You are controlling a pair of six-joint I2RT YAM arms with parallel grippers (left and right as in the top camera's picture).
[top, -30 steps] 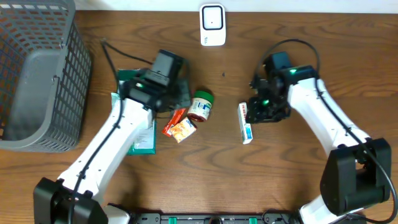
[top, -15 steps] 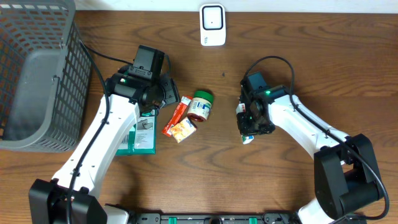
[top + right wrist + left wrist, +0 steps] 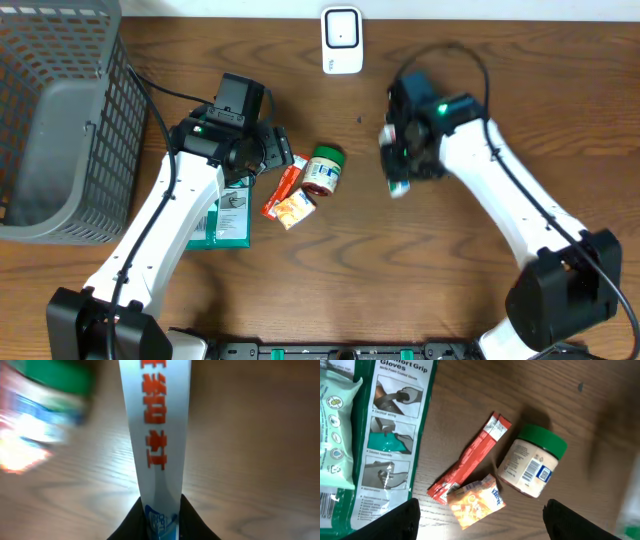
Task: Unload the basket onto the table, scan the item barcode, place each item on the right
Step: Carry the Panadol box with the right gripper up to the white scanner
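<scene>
Overhead, the jar with green lid [image 3: 323, 170] lies on its side near the middle of the wooden table [image 3: 330, 290]; all places are noted from it. Right gripper [image 3: 408, 160] is to the jar's right, apart from it, and blurred in this view. It is clamped on a narrow white box [image 3: 398, 183]. The right wrist view confirms this: the gripper [image 3: 160, 505] has both fingers [image 3: 131, 520] pinching the near end of the box [image 3: 157, 425]. The long white face with red lettering runs away from the camera, with the jar a green blur at upper left. No barcode can be made out on the face shown. White scanner [image 3: 341, 40] stands beyond the jar at the table's far edge, well apart from the box. Left gripper [image 3: 275, 155] sits just left of the jar, jaws spread wide and holding nothing. In the left wrist view its fingers [image 3: 402, 520] frame the scene, with the gripper [image 3: 481, 510] above the clutter. Red stick packet [image 3: 470, 457] lies just beside the jar [image 3: 532, 467], with an orange snack packet [image 3: 475, 505] touching the stick's lower end. Green glove pack [image 3: 228, 215] lies further left of the jar, partly under the left arm. Wire basket [image 3: 60, 120] stands far left of the jar.
</scene>
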